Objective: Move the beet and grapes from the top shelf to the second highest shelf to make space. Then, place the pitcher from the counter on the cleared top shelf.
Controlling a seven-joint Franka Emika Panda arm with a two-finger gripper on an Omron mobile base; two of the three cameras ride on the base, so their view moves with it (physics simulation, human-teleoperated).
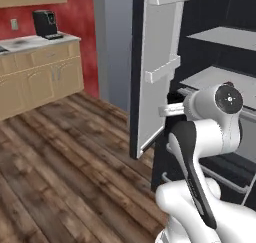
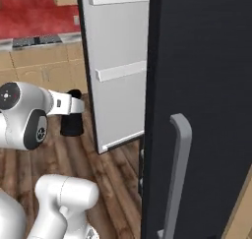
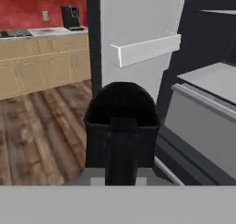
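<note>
The black pitcher (image 3: pixel 122 126) fills the lower middle of the hand view, its handle facing the camera. It hangs above the wooden floor at the end of my hand, and my gripper (image 2: pixel 74 106) is shut on it; the fingertips are hidden behind it. The pitcher (image 2: pixel 72 122) is beside the open fridge door (image 2: pixel 118 61). To its right in the fridge are the thin top shelf (image 1: pixel 220 37) and, below it, the second highest shelf (image 1: pixel 210 77) with its grey front rail (image 3: pixel 203 101). Beet and grapes are out of view. The counter (image 1: pixel 30 43) lies far left.
The open door's white bins (image 3: pixel 145 50) jut out just above the pitcher. A coffee machine (image 1: pixel 46 23) stands on the counter over tan cabinets. The other fridge door (image 2: pixel 197 110), dark with a grey handle (image 2: pixel 179 174), stays closed on the right. Wooden floor (image 1: pixel 60 157) spreads to the left.
</note>
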